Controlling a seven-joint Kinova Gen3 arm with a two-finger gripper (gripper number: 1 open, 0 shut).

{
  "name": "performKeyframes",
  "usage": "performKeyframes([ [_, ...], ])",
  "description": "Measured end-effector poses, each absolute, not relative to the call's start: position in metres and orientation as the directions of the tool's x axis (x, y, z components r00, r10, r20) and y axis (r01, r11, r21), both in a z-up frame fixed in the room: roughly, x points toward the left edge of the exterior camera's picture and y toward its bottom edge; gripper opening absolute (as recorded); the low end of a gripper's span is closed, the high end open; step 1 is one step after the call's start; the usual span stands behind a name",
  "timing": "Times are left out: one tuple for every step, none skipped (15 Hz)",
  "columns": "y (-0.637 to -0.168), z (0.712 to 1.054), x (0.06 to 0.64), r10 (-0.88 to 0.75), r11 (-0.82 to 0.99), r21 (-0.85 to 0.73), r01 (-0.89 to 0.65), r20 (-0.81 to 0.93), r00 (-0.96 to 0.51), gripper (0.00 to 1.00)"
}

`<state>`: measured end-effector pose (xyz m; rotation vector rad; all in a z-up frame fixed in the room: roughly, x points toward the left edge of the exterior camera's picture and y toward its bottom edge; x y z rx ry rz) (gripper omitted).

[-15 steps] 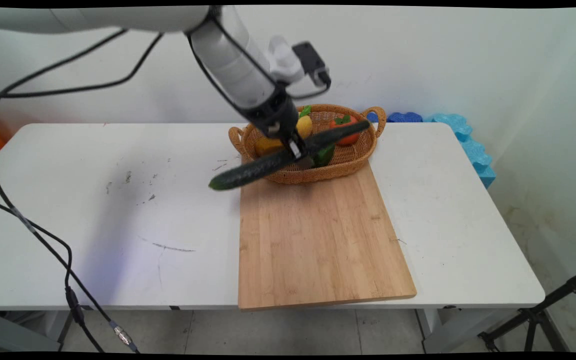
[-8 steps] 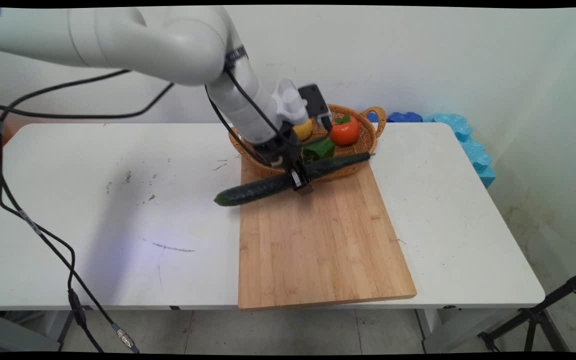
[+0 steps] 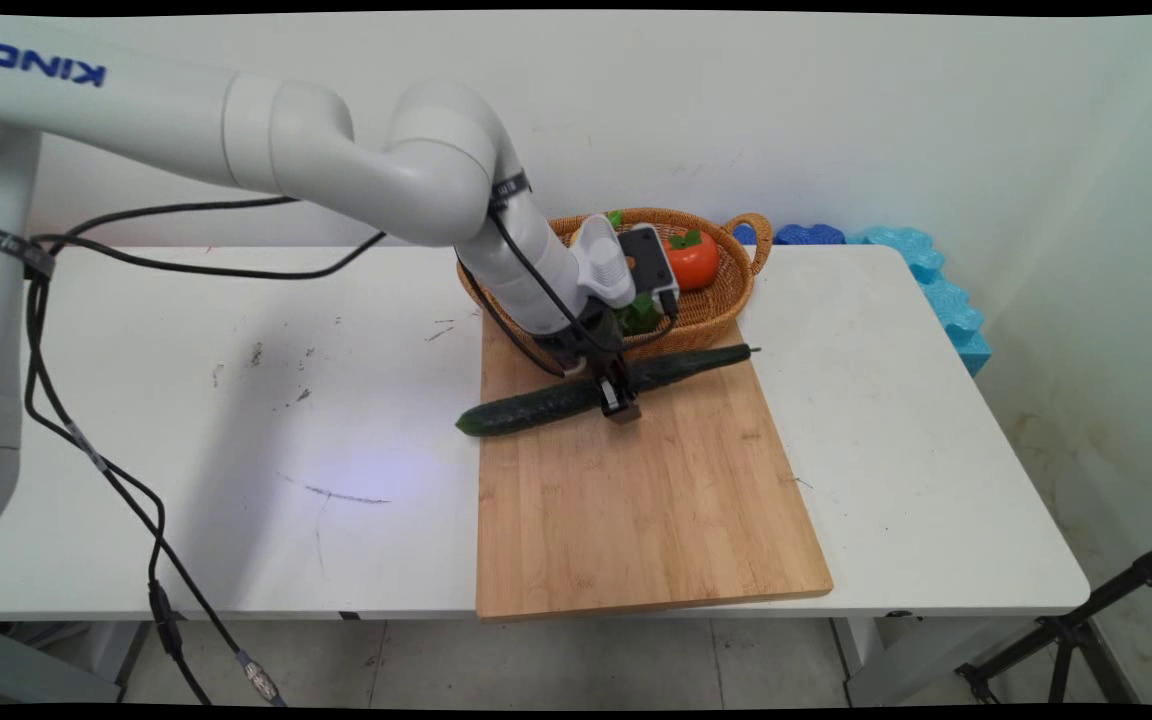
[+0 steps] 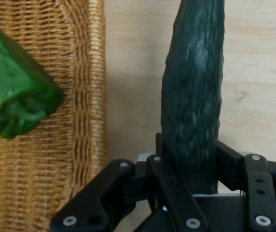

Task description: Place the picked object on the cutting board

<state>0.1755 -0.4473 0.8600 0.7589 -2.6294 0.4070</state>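
Dark-green cucumber (image 3: pixel 601 392) is pinched near its middle by the fingers (image 3: pixel 608 398) of the black gripper (image 3: pixel 616 398), just above or at the far end of the bamboo cutting board (image 3: pixel 636 490). Its left tip overhangs the board's edge above the white bench (image 3: pixel 236 420); contact with the board cannot be confirmed. A wicker basket (image 3: pixel 711 305) lies just behind, holding a tomato (image 3: pixel 691 262) and a green pepper (image 4: pixel 12 96).

Handling judgement: the cucumber appears long, stiff, moderately heavy and bumpy-skinned. A mid-length grasp balances it; a grasp nearer either end would likely let it pivot.
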Motion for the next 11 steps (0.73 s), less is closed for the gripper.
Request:
performKeyframes([
  [-0.448,0.857,0.174,-0.448,0.814,-0.168,-0.556,0.427,-0.785,0.0],
  [-0.449,0.853,0.173,-0.446,0.816,-0.166,-0.554,0.428,-0.786,0.0],
  [-0.449,0.849,0.171,-0.444,0.818,-0.163,-0.552,0.43,-0.786,0.0],
  [-0.45,0.845,0.17,-0.442,0.82,-0.162,-0.549,0.431,-0.787,0.0],
  [-0.451,0.843,0.168,-0.439,0.822,-0.161,-0.547,0.433,-0.787,1.0],
  [-0.451,0.841,0.167,-0.435,0.824,-0.161,-0.544,0.435,-0.788,1.0],
  [-0.452,0.839,0.166,-0.432,0.825,-0.161,-0.542,0.438,-0.788,1.0],
  [-0.452,0.838,0.165,-0.429,0.826,-0.161,-0.54,0.44,-0.789,1.0],
  [-0.452,0.837,0.164,-0.426,0.828,-0.16,-0.538,0.444,-0.788,1.0],
  [-0.452,0.838,0.164,-0.423,0.83,-0.157,-0.535,0.449,-0.787,1.0],
  [-0.451,0.839,0.164,-0.42,0.831,-0.155,-0.534,0.454,-0.786,1.0],
])
